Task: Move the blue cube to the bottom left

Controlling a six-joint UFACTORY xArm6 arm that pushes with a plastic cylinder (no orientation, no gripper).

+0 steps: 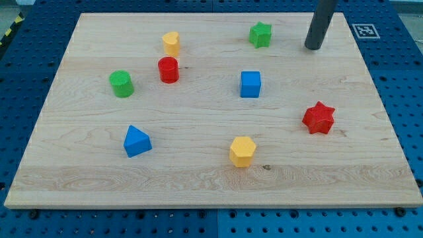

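Observation:
The blue cube [250, 84] sits a little right of the board's middle, in the upper half. My tip [313, 47] is at the view's upper right, well up and to the right of the blue cube and not touching any block. The green star [260, 34] lies to the left of my tip, above the blue cube.
A wooden board [198, 178] on a blue pegboard holds a yellow heart [171, 43], a red cylinder [168, 69], a green cylinder [121, 84], a blue triangular block [136, 141] at lower left, a yellow hexagonal block [242, 151] and a red star [318, 118].

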